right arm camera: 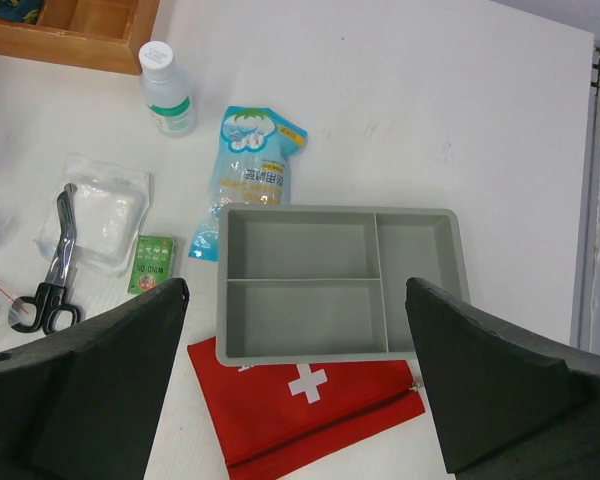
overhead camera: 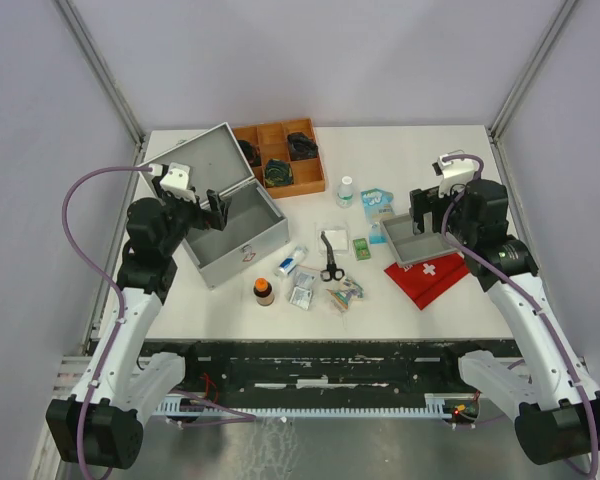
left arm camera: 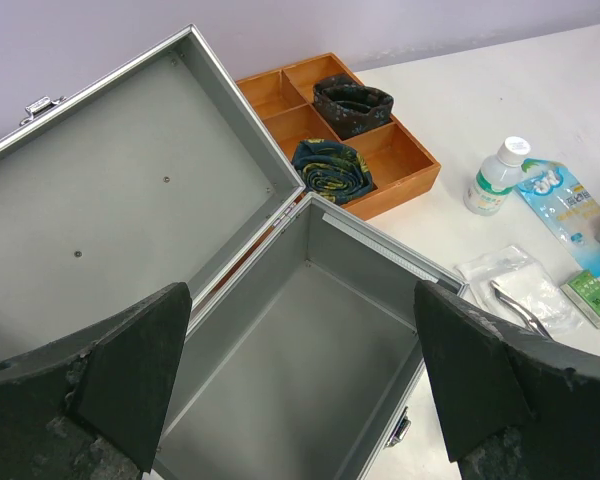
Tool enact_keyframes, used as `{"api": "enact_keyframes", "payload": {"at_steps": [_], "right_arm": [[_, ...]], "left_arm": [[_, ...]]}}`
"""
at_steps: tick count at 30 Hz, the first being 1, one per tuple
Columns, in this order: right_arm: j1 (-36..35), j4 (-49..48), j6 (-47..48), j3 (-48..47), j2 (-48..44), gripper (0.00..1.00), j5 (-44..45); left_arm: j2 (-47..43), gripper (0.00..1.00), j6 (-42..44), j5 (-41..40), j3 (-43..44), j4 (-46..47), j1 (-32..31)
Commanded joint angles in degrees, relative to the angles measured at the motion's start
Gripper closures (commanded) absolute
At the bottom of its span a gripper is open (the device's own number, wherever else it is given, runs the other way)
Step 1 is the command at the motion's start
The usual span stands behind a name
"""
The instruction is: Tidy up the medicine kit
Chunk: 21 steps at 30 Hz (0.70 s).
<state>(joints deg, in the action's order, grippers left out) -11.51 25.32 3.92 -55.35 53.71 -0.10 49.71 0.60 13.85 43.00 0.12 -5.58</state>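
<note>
The medicine kit point(overhead camera: 242, 238), a silver-grey aluminium case, stands open at the left with its lid point(overhead camera: 193, 162) tipped back. Its inside point(left arm camera: 300, 370) is empty. My left gripper point(overhead camera: 212, 211) hovers open over the case, nothing between its fingers point(left arm camera: 130, 370). My right gripper point(overhead camera: 420, 212) is open and empty above a small shallow grey tray point(right arm camera: 340, 285) with three empty compartments. That tray partly rests on a red pouch with a white cross point(right arm camera: 310, 410).
A brown wooden tray point(overhead camera: 280, 155) with dark rolled items stands behind the case. Loose on the table: white bottle point(overhead camera: 346, 191), blue sachet point(overhead camera: 376, 204), scissors point(overhead camera: 331, 258), green packet point(overhead camera: 362, 248), amber bottle point(overhead camera: 264, 291), a small tube point(overhead camera: 290, 262), small packets point(overhead camera: 344, 292).
</note>
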Motion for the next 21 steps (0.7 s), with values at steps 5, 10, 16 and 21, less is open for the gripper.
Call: {"api": "enact_keyframes", "payload": {"at_steps": [5, 10, 16, 21], "right_arm": [[0.35, -1.57, 0.03, 0.24, -0.73, 0.00, -1.01], [0.48, -1.50, 0.11, 0.31, -0.90, 0.00, -1.42], [0.52, -1.21, 1.71, 0.46, -0.68, 0.00, -1.21], [0.51, 0.51, 3.81, -1.20, 0.74, 0.00, 6.37]], "left_arm": [[-0.67, 0.01, 2.12, 0.98, 0.94, 1.84, 0.32], [-0.65, 0.01, 2.21, 0.99, 0.94, 1.82, 0.31], [-0.66, 0.01, 2.53, 1.09, 1.11, 1.63, 0.33], [-0.55, 0.01, 2.95, 1.03, 1.21, 1.38, 0.31]]}}
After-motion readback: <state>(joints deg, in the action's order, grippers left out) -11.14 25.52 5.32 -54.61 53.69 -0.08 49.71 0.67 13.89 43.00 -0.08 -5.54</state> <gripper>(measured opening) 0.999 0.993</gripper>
